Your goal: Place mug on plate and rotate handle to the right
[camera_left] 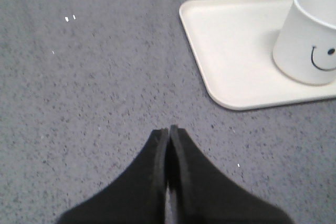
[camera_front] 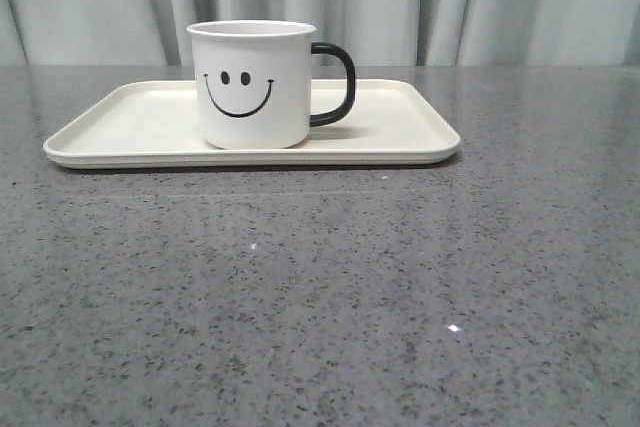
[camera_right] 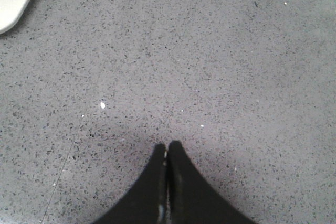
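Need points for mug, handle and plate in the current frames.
mug (camera_front: 252, 87), front view, white side at the smiley face.
handle (camera_front: 346, 82), front view, outer curve of the black loop.
plate (camera_left: 218, 51), left wrist view, bare floor beside the mug.

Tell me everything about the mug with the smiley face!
The mug is white, round and straight-sided, and looks like enamel. A black smiley face is printed on the side facing the front camera. Its glossy black loop handle points to the robot's right. It stands upright near the middle of the cream plate, its base resting on it. What shows of its inside looks empty. Nothing else touches it; both tools are away over the grey table.
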Controlling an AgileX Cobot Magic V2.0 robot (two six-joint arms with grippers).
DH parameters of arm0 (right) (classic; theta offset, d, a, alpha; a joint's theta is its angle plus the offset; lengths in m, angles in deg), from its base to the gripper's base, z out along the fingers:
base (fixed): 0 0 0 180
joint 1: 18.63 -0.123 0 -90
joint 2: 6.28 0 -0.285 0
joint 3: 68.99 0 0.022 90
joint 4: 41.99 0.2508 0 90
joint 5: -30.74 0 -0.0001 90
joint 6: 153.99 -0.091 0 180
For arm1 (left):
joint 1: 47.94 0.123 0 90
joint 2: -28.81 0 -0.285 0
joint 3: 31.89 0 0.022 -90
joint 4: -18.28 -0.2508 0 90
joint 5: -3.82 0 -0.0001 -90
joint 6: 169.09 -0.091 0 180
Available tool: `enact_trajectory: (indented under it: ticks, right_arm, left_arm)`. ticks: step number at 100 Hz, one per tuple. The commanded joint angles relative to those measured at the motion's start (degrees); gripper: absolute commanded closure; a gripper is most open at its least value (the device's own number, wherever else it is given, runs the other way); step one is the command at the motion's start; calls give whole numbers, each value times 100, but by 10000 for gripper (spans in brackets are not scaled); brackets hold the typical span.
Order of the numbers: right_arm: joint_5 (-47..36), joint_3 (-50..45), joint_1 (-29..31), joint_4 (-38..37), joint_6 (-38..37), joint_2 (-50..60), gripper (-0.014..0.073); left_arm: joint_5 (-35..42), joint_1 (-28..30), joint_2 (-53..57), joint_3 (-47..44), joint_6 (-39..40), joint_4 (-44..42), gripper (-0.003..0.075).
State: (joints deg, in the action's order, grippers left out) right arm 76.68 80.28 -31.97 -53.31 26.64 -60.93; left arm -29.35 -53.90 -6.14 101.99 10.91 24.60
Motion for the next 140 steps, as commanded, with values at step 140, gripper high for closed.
enact_trajectory:
  ticks: [140]
  right_arm:
    - [-281, 151, 38, -63, 3, 36, 659]
  left_arm:
    - [3130, 392, 2903, -3167, 39, -773, 740]
